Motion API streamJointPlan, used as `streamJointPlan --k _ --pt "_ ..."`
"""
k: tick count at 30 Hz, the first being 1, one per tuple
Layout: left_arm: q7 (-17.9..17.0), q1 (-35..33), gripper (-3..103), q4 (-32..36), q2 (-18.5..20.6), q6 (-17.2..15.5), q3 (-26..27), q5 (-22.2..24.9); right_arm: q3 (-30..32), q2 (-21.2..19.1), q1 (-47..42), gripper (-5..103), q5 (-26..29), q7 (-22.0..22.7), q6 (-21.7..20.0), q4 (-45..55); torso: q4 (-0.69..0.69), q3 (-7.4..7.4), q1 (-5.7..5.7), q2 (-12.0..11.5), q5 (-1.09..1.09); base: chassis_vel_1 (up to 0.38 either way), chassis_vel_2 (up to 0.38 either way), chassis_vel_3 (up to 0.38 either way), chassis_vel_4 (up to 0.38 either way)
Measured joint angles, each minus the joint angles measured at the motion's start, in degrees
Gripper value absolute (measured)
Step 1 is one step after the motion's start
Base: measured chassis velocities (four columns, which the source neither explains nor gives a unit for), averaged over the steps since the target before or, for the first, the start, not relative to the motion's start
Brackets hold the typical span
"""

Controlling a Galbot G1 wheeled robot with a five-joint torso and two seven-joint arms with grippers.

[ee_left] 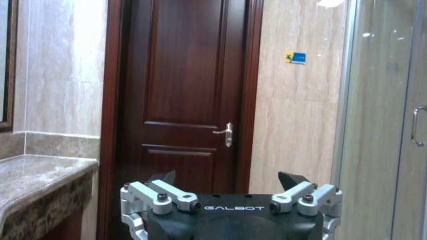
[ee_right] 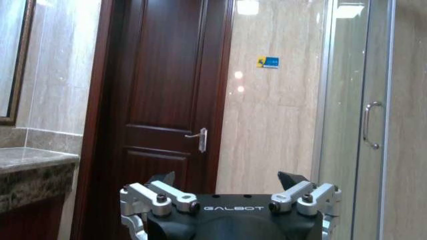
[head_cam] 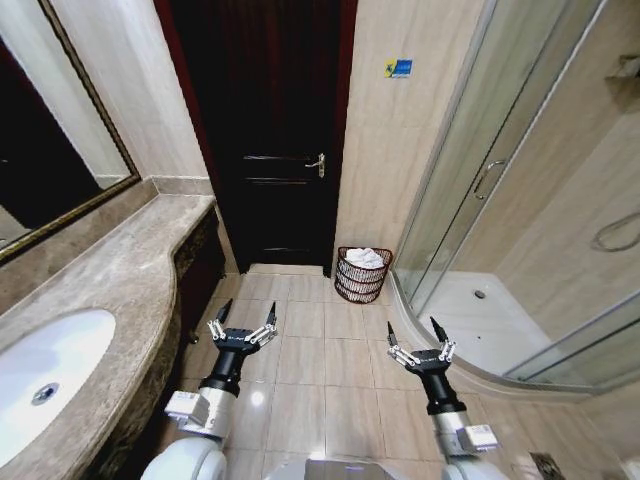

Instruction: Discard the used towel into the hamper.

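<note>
Fingers: left gripper [head_cam: 247, 316] and right gripper [head_cam: 414, 332] both spread, empty.
Hamper [head_cam: 362, 274]: dark wire basket, tapered; stood on floor tiles beside door [head_cam: 258, 130].
Towel [head_cam: 365, 257]: white, lay inside hamper.

Left gripper [ee_left: 227, 181]: black body with silver linkages, dark fingers [ee_left: 292, 179] spread apart, nothing between them.
Dark reddish-brown panelled wooden door [ee_left: 183, 100]: straight beyond the gripper, closed, silver lever handle [ee_left: 225, 134] on it.
Grey-brown marble surface [ee_left: 37, 175]: beside the door.
Beige tiled wall [ee_left: 297, 110]: carrying a small blue sign [ee_left: 296, 57].
Glass shower door [ee_left: 387, 120]: next to the wall, metal handle [ee_left: 416, 126].
</note>
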State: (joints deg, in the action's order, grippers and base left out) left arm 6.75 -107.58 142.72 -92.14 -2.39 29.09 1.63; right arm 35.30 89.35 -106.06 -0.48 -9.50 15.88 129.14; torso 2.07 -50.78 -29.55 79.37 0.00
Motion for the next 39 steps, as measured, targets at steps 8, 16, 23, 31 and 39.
streamJointPlan --k 8,16,23,31,39 --pt "0.0 0.0 100 0.0 0.0 0.0 0.0 0.0 0.0 0.0 0.0 100 0.0 0.0 0.0 0.0 0.00 0.01 0.03 0.0 0.00 0.000 0.000 0.000 0.000" --pt "0.0 0.0 100 0.0 0.0 0.0 0.0 0.0 0.0 0.0 0.0 100 0.0 0.0 0.0 0.0 0.00 0.01 0.03 0.0 0.00 0.000 0.000 0.000 0.000" --pt "0.0 0.0 100 0.0 0.0 0.0 0.0 0.0 0.0 0.0 0.0 100 0.0 0.0 0.0 0.0 0.00 0.01 0.03 0.0 0.00 0.000 0.000 0.000 0.000" --pt "0.0 0.0 100 0.0 0.0 0.0 0.0 0.0 0.0 0.0 0.0 100 0.0 0.0 0.0 0.0 0.00 0.01 0.04 0.0 0.00 0.000 0.000 0.000 0.000" --pt "0.0 0.0 100 0.0 0.0 0.0 0.0 0.0 0.0 0.0 0.0 100 0.0 0.0 0.0 0.0 0.00 0.01 0.03 0.0 0.00 0.000 0.000 0.000 0.000"
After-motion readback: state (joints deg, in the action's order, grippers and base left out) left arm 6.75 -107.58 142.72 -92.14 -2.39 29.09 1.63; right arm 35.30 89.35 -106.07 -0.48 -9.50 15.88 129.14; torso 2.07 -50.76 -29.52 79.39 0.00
